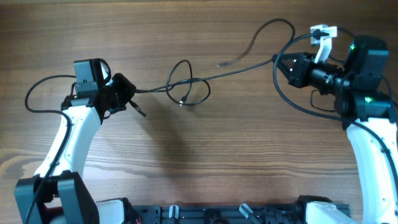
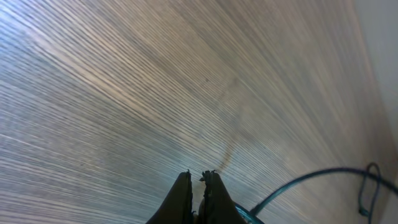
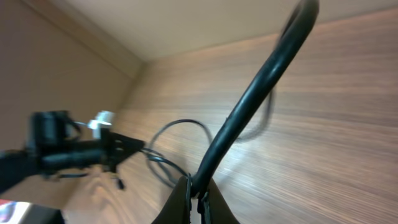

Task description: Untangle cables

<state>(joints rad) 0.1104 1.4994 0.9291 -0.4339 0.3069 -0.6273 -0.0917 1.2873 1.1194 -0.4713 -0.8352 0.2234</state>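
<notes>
Loops of the cables are hanging crossed above the wooden table, about midway between the two arms, with a loose end trailing off beyond them and a small plug end sticking out of the left gripper. One strand is running left into the left gripper, whose fingers are pressing together on it. Another is stretching right and up into the right gripper, which is clamping tightly on the cord where it is rising steeply past the wrist camera.
</notes>
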